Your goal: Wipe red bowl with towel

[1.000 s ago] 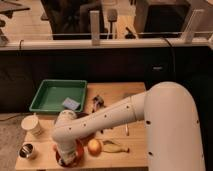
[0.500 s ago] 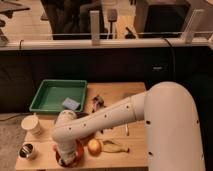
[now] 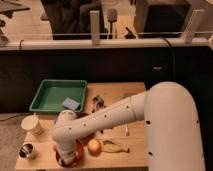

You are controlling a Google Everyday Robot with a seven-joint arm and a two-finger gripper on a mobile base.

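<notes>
The red bowl [image 3: 76,153] sits near the front left of the wooden table [image 3: 135,150]; only part of its red-orange rim shows under my arm. My gripper [image 3: 66,154] is down over the bowl, at its left side, with the white arm [image 3: 115,117] reaching across from the right. Something pale shows at the gripper inside the bowl; I cannot tell if it is the towel. A round orange-yellow fruit [image 3: 94,147] lies just right of the bowl.
A green tray [image 3: 45,97] holding a blue sponge [image 3: 71,104] stands at the back left. A white paper cup [image 3: 32,124] and a small metal cup [image 3: 27,150] stand left. A banana peel [image 3: 114,146] lies right of the fruit. Dark utensils [image 3: 97,103] lie mid-table.
</notes>
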